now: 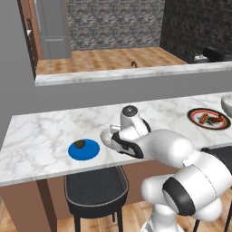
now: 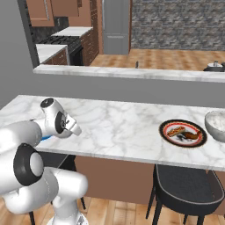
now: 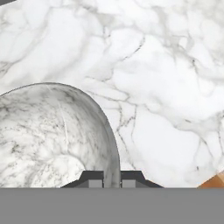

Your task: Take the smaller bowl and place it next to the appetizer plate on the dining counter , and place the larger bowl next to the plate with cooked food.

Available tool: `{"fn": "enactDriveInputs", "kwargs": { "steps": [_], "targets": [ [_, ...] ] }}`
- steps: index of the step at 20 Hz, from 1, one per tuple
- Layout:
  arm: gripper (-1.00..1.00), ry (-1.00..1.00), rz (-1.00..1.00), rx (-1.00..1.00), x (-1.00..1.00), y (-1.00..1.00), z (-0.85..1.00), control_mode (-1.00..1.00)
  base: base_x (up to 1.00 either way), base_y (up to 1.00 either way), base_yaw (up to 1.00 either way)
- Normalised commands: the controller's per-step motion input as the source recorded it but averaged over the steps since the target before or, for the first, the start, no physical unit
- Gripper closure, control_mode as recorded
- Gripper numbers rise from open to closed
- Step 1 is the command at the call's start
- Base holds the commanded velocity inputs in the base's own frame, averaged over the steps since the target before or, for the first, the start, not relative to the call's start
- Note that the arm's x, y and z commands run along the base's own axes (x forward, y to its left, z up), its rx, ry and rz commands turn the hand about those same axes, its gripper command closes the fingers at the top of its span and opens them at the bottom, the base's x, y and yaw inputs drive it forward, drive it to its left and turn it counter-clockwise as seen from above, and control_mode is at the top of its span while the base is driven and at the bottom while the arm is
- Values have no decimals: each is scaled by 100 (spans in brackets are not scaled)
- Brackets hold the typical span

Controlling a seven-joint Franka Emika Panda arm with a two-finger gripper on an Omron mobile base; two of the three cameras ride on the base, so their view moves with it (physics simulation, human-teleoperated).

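Note:
In the hand view my gripper (image 3: 112, 180) is shut on the rim of the smaller bowl (image 3: 48, 131), a grey-white marbled bowl held just over the dining counter (image 3: 166, 87). From the left base view, the smaller bowl (image 1: 105, 136) peeks out left of my hand, close to the right of the appetizer plate (image 1: 84, 149), which is blue and carries a dark morsel. Far to the right lies the plate with cooked food (image 1: 208, 118) (image 2: 183, 132). Beside it stands the larger bowl (image 1: 228, 105) (image 2: 216, 125), cut off by the picture's edge.
Dark stools (image 1: 96, 188) (image 2: 184, 186) stand under the counter's front edge. A grey ledge (image 1: 136, 74) rises behind the counter. Bare marble (image 2: 118, 123) stretches between my hand and the food plate.

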Motion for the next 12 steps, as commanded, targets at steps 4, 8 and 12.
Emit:
{"fn": "enactDriveInputs", "kwargs": {
  "steps": [4,8,12],
  "targets": [
    [100,0,0,0,13,0,-24,-100,0,0,0],
    [100,0,0,0,16,5,-27,-100,0,0,0],
    [100,0,0,0,22,13,-25,-100,0,0,0]
  ]
}}
